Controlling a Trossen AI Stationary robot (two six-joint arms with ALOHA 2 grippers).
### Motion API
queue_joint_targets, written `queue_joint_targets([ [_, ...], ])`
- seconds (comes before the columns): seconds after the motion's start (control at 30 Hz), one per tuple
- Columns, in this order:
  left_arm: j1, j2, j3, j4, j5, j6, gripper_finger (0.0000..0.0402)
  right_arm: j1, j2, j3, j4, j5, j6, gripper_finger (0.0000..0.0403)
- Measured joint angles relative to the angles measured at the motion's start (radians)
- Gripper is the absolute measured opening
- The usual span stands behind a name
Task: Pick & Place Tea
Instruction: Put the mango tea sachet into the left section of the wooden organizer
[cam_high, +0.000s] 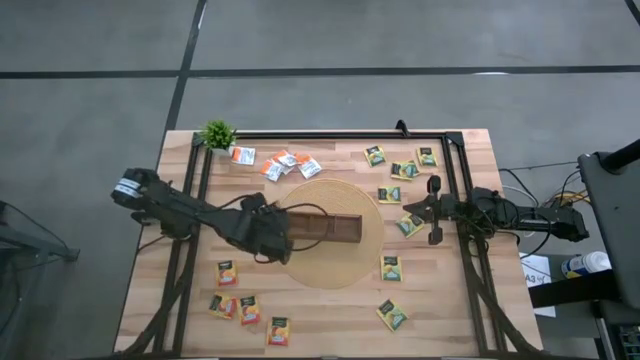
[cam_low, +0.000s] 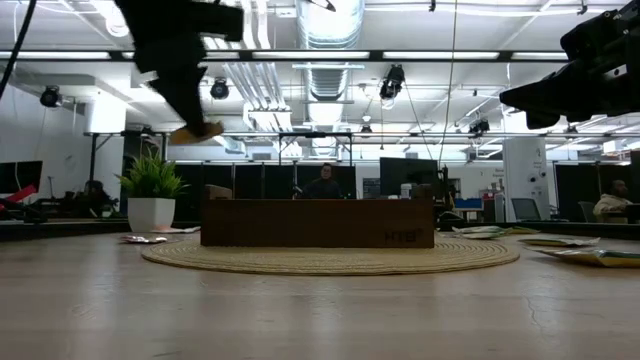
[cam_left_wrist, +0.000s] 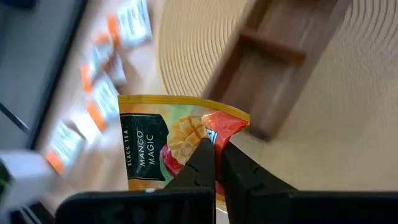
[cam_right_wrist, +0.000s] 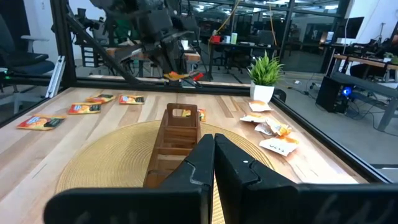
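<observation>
Pinching a tea sachet (cam_left_wrist: 163, 144) by its corner, my left tool (cam_left_wrist: 215, 149) risks dropping it short of the tray (cam_high: 322, 229); my right tool (cam_right_wrist: 214, 149) waits closed and empty.

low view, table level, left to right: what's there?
Potted plant → white sachets lying flat → wooden tray on the round woven mat → flat sachets at the right edge.
</observation>
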Motion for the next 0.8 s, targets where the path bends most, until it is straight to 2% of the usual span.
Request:
queue_joint_targets([
  [0.07, 0.000, 0.015, 0.022, 0.006, -0.039, 0.041, 0.0004, 0.000, 0.000, 0.000, 0.000, 0.000, 0.000, 0.0009],
  [0.3, 0.006, 0.109, 0.071, 0.157, -0.074, 0.253, 0.0004, 0.000, 0.000, 0.000, 0.000, 0.000, 0.000, 0.0009],
  [0.4, 0.009, 0.161, 0.092, 0.167, -0.130, 0.319, 0.0004, 0.000, 0.000, 0.000, 0.000, 0.000, 0.000, 0.0009],
  [0.53, 0.015, 0.228, 0.110, 0.168, -0.206, 0.332, 0.0004, 0.000, 0.000, 0.000, 0.000, 0.000, 0.000, 0.0009],
  [0.8, 0.019, 0.320, 0.125, 0.176, -0.248, 0.332, 0.0005, 0.000, 0.000, 0.000, 0.000, 0.000, 0.000, 0.0009],
])
